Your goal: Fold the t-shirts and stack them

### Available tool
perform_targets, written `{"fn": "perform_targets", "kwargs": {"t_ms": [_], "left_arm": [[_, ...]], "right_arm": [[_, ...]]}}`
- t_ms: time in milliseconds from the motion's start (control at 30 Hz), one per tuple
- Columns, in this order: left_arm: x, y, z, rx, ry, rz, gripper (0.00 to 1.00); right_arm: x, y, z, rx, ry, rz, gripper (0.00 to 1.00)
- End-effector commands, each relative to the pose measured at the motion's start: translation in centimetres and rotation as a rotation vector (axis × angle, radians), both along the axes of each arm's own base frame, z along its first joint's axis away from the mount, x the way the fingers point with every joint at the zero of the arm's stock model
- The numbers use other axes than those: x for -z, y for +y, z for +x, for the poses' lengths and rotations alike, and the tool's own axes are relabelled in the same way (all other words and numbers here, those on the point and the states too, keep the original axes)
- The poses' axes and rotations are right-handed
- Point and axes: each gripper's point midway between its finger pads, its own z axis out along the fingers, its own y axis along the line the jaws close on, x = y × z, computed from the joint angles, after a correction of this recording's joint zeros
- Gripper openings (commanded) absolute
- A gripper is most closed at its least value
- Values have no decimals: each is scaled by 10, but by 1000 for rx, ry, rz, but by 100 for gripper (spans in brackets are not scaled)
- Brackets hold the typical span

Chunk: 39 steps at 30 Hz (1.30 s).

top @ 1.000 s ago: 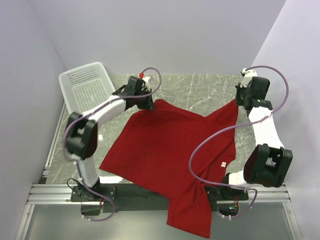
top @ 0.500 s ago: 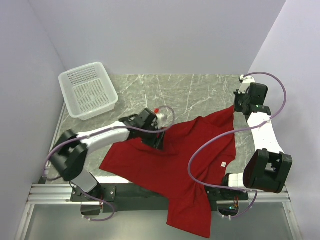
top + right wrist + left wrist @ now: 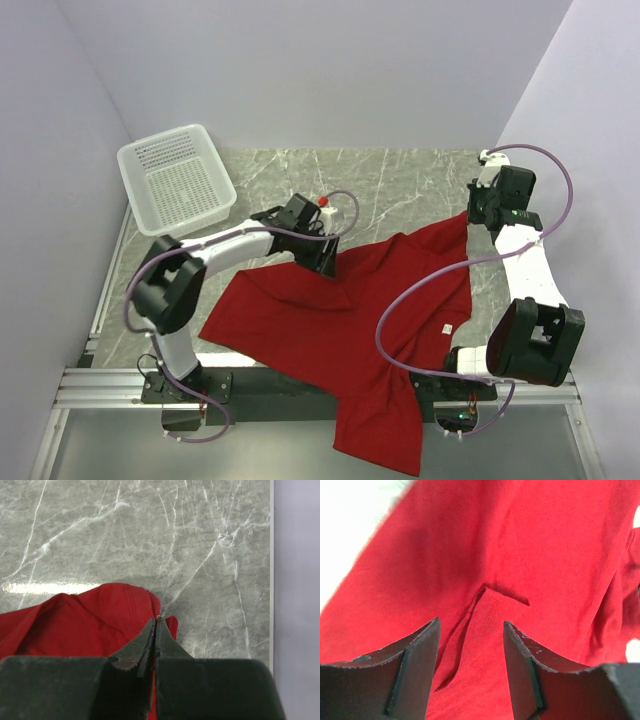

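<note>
One red t-shirt point(image 3: 330, 320) lies spread over the marble table, its white neck label point(image 3: 448, 328) toward the right, and one end hangs off the near edge. Its far left part is folded over onto the body. My left gripper point(image 3: 326, 268) hovers over that folded edge. In the left wrist view its jaws point(image 3: 471, 625) stand open with only red cloth point(image 3: 545, 540) and a turned-over hem corner point(image 3: 492, 602) beneath them. My right gripper point(image 3: 476, 214) is at the far right, shut on the shirt's corner; its tips point(image 3: 156, 621) pinch the hem of the t-shirt point(image 3: 90, 620).
A white mesh basket point(image 3: 128, 160) stands at the far left corner of the table. The grey marble table point(image 3: 400, 185) shows bare behind the shirt. Purple cables loop from both arms, the right one over the shirt. Walls close in at left, back and right.
My left gripper carried the shirt's far left corner inward to the middle, then opened and let it go, leaving it folded over. The right gripper has kept its grip and barely moved.
</note>
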Motion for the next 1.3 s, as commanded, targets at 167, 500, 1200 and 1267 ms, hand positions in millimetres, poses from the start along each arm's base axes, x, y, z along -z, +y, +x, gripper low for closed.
{"fn": "perform_targets", "kwargs": {"t_ms": [167, 500, 1200, 1267], "left_arm": [[-6, -37, -10, 185, 14, -63, 56], [21, -41, -14, 174, 50, 13, 50], [41, -43, -15, 153, 58, 101, 37], [42, -45, -18, 161, 60, 101, 36]], "right_arm": [[-4, -3, 0, 12, -18, 1, 0], [-4, -3, 2, 14, -14, 4, 0], [-7, -3, 0, 13, -20, -1, 0], [-7, -3, 0, 14, -21, 0, 0]]}}
